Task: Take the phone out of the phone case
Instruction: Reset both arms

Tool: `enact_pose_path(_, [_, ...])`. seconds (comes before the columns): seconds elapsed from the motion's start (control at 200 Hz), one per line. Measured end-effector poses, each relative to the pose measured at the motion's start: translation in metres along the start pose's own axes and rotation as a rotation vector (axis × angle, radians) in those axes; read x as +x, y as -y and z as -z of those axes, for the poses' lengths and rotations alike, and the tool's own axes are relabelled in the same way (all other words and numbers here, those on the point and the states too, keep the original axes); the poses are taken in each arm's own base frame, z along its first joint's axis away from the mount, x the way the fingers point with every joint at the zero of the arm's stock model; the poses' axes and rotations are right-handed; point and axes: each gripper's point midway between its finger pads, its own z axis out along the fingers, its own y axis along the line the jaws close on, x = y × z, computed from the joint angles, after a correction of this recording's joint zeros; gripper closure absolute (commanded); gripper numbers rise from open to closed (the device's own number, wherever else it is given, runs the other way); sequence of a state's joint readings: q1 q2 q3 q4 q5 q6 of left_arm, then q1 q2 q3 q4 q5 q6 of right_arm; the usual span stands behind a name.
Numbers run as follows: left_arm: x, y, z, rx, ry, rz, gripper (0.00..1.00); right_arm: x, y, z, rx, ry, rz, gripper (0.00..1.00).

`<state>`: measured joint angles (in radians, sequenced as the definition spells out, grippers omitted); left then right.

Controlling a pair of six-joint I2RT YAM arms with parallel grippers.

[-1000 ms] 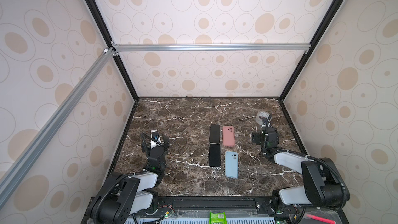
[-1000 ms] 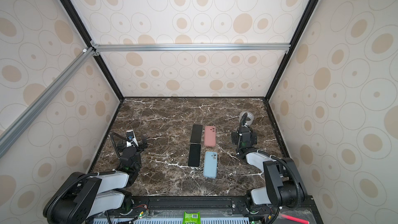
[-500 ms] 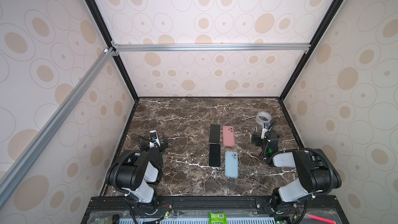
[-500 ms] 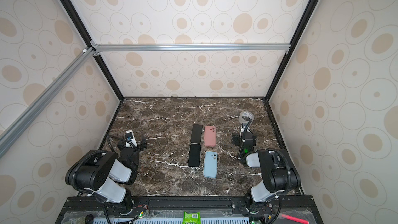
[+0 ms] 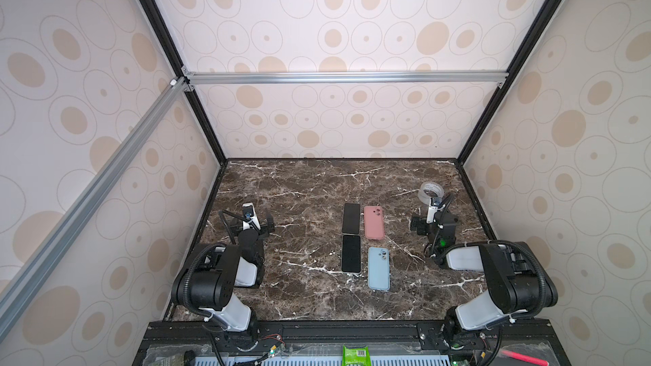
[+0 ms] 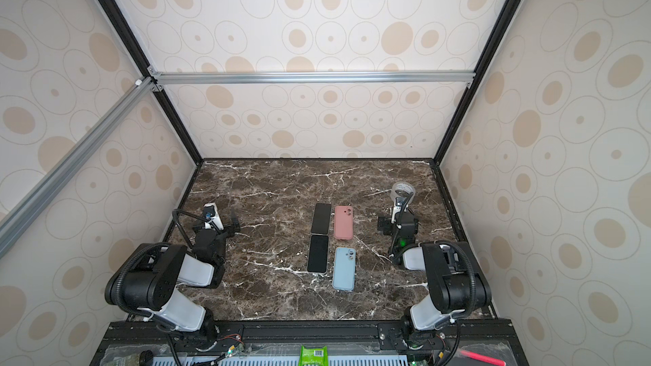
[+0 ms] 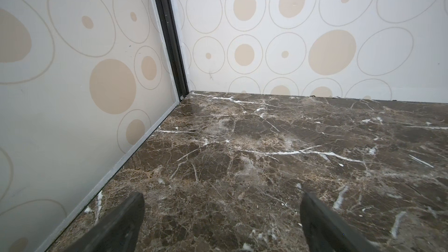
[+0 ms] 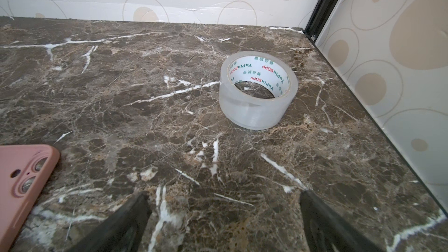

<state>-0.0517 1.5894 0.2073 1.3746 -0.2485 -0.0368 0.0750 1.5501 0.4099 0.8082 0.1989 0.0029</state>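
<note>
Four flat things lie mid-table in both top views. Two black phones (image 5: 351, 218) (image 5: 351, 253) lie screen-up, one behind the other. To their right lie a pink phone case (image 5: 373, 227) and a blue phone case (image 5: 379, 268), both back-up. In the right wrist view, camera lenses show in the pink case's (image 8: 24, 185) cutout. My left gripper (image 5: 250, 224) (image 7: 221, 197) stands open and empty near the left wall. My right gripper (image 5: 434, 221) (image 8: 224, 195) is open and empty too, to the right of the pink case.
A roll of clear tape (image 5: 431, 190) (image 8: 257, 93) lies flat just beyond my right gripper, near the right wall. Patterned walls close the marble table (image 5: 299, 184) on three sides. Both arms are folded near the front corners.
Both arms have folded up, their elbows moving away from the front, while the grippers stay near the same spots. The tape roll shows more fully. Phones and cases have not moved.
</note>
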Motion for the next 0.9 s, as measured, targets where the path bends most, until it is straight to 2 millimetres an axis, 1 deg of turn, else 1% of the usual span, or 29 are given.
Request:
enact_pose_path(0.635, [0.001, 0.000, 0.000, 0.002, -0.004, -0.001, 0.01, 0.001, -0.001, 0.000, -0.006, -0.003, 0.001, 0.00])
enact_pose_path(0.72, [0.001, 0.000, 0.000, 0.002, -0.004, -0.001, 0.01, 0.000, -0.007, 0.000, -0.041, -0.001, 0.011, 0.00])
enact_pose_path(0.765, [0.001, 0.000, 0.000, 0.002, -0.004, -0.001, 0.01, 0.000, -0.012, 0.003, -0.076, 0.010, 0.022, 0.00])
enact_pose_path(0.815, [0.001, 0.000, 0.000, 0.002, -0.004, -0.001, 0.01, 0.002, -0.018, 0.010, -0.118, 0.035, 0.032, 0.00])
enact_pose_path(0.9, [0.001, 0.001, 0.000, 0.004, -0.004, -0.001, 0.01, 0.011, -0.019, 0.023, -0.138, 0.067, 0.036, 0.00])
